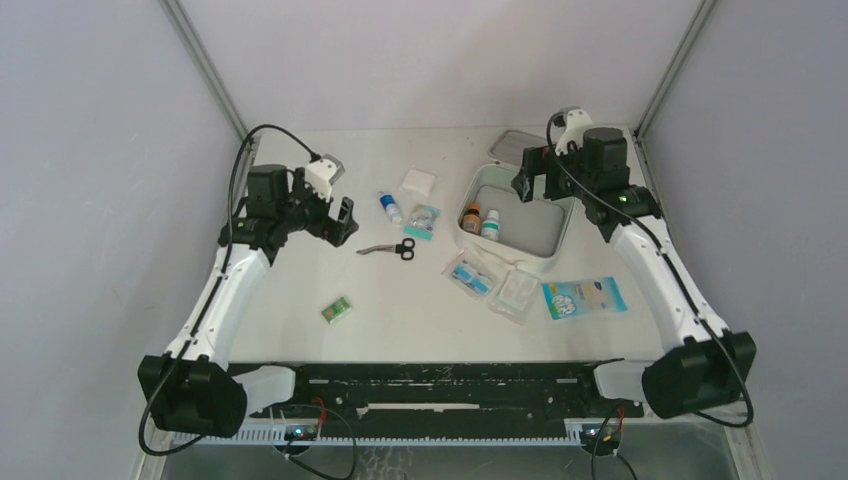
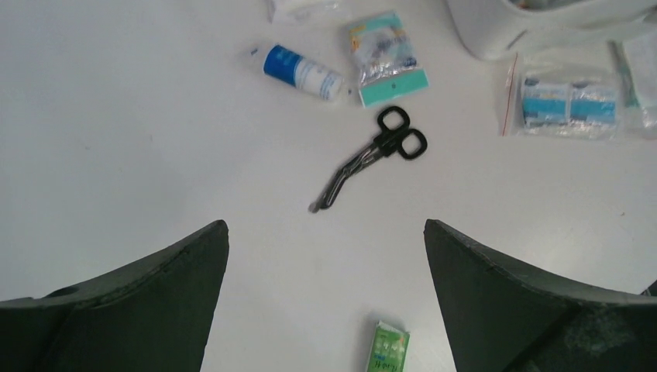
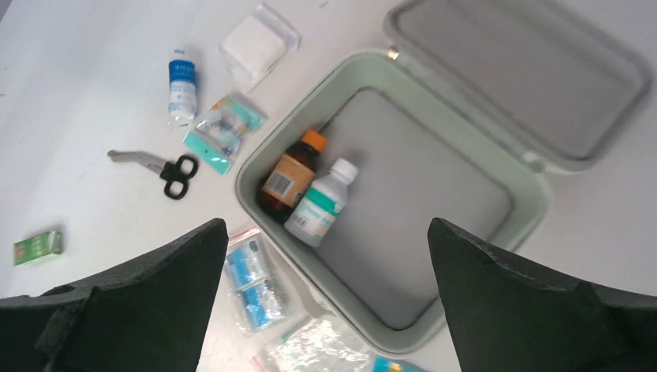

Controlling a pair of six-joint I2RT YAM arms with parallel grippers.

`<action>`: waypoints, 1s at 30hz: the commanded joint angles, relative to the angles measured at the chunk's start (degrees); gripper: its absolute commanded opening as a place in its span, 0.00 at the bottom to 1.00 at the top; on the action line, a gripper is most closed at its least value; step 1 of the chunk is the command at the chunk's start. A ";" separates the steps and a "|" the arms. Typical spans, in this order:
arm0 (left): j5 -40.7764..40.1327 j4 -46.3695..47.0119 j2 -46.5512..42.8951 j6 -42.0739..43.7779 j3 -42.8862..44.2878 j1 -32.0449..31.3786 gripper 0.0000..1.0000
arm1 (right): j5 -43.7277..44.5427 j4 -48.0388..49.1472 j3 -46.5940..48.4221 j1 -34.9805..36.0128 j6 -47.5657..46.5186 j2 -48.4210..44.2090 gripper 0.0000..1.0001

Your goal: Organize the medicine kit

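The medicine kit lies open at the right of the table, lid folded back behind it. Its pale grey floor holds a brown bottle with an orange cap and a white bottle with a teal label, both against the left wall. My right gripper hovers over the kit, open and empty. My left gripper hangs open and empty above bare table, left of black scissors.
Loose on the table are a blue-and-white bottle, a teal packet, a white gauze pad, a small green box, two clear packets and a blue pouch in front of the kit.
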 commanded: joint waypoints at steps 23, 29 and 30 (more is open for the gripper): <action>-16.80 -10.55 -6.02 24.88 -22.41 -12.41 0.97 | -16.10 5.50 -15.73 -8.70 -20.84 -15.49 0.99; -22.14 -11.02 -2.58 26.02 -22.75 -12.49 0.97 | -13.82 6.04 -15.60 -8.55 -19.40 -16.46 0.99; -23.01 -11.08 -1.66 26.24 -22.67 -12.46 0.97 | -12.86 5.80 -15.40 -8.07 -19.45 -16.15 0.99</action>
